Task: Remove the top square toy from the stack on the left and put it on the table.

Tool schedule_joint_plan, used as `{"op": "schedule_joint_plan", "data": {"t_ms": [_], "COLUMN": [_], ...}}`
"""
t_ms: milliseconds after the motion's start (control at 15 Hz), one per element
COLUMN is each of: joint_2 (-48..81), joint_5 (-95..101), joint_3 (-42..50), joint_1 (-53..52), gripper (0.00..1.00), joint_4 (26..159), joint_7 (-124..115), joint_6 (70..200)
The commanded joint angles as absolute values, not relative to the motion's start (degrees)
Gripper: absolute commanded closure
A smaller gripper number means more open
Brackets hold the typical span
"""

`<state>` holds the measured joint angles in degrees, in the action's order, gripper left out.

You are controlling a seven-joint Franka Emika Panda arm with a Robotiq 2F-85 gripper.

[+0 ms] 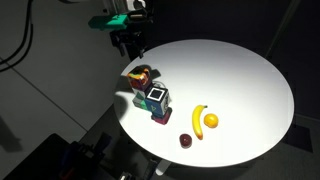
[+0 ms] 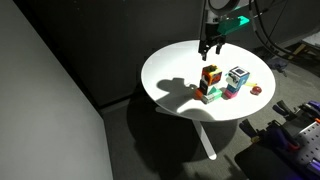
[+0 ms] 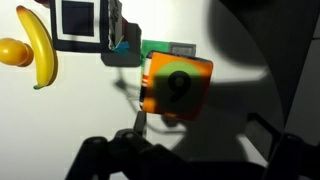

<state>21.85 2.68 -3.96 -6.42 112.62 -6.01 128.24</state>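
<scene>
Two stacks of square toys stand on the round white table [image 1: 240,70]. The left stack is topped by an orange square toy with a dark mark [image 1: 140,75], also seen in an exterior view [image 2: 211,76] and in the wrist view [image 3: 175,87]. My gripper [image 1: 127,43] hangs above and slightly behind this stack, apart from it, in both exterior views [image 2: 210,47]. In the wrist view its fingers [image 3: 200,140] are spread open and empty, with the orange toy just ahead of them.
The second stack has a white and black top toy [image 1: 156,97] [image 2: 237,77] [image 3: 78,20]. A banana [image 1: 198,120] [image 3: 40,50], an orange fruit [image 1: 211,121] [image 3: 12,50] and a dark red fruit [image 1: 186,141] lie nearby. The table edge is close to the left of the stacks.
</scene>
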Motion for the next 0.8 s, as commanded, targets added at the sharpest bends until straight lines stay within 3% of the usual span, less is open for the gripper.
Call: {"op": "schedule_joint_plan", "data": {"t_ms": [0,733], "joint_2": [23.77,25.60], "joint_5": [4.45,6.25], "joint_3": [-2.91,-0.55], "joint_1": [-7.42,-10.01], "gripper": [0.00,0.00], "joint_4": [112.39,115.70], "joint_7": [-7.95,-12.78], "joint_6": [131.46,138.36]}}
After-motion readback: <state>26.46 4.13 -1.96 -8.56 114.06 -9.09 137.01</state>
